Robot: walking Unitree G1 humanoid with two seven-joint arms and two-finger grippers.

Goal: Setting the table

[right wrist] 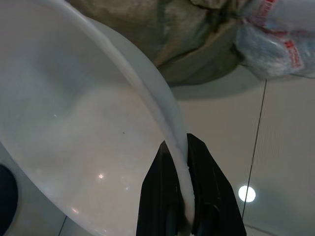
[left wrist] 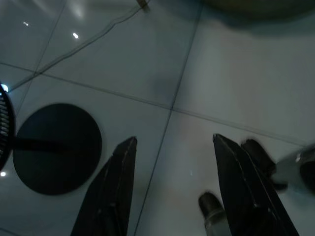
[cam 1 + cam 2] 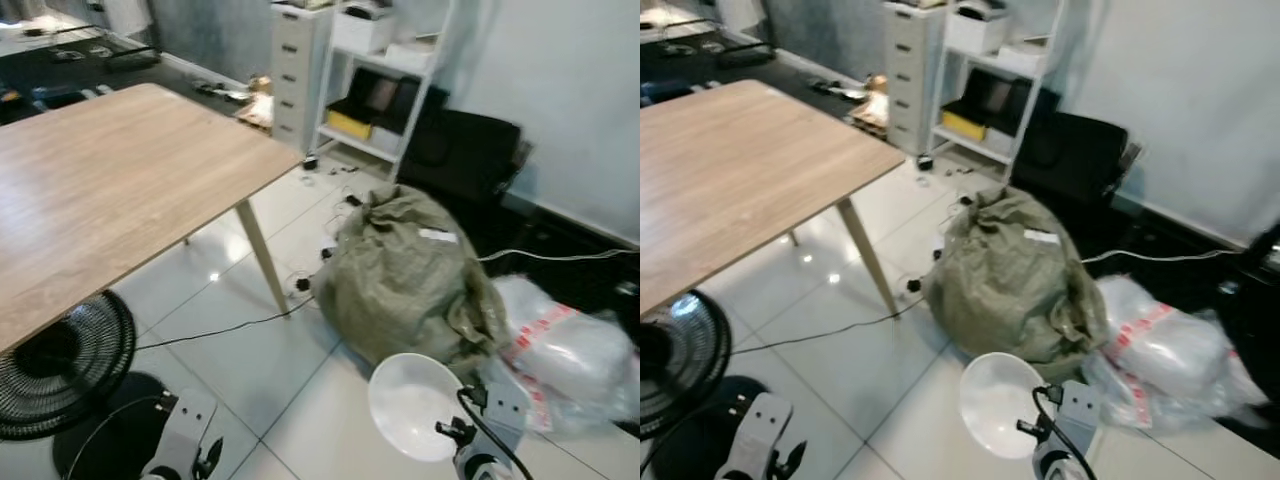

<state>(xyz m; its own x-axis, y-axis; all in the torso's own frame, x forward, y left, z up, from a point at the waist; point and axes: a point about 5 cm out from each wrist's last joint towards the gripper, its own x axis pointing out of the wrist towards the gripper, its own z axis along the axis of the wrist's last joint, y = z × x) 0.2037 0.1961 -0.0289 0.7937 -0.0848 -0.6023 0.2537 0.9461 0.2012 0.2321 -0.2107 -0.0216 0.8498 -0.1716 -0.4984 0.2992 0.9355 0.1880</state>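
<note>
White round shallow plastic bowl (image 1: pixel 88 132) held low at robot's right, above tiled floor (image 3: pixel 250 380), clear of bench. Rim pinched between fingers of right tool (image 1: pixel 184 196), clamped on bowl edge. Bowl judged light, stiff, smooth-walled; thin rim grip likely to let it swing or slip, so level carry advised. Left tool (image 2: pixel 170 162) seen with fingers apart, empty, over floor. Wooden bench (image 3: pixel 110 190) bare, ahead to left. Near bowl: olive woven sack (image 3: pixel 405 280), clear plastic bags (image 3: pixel 570 350); black fan (image 3: pixel 60 365) under bench's near edge.
</note>
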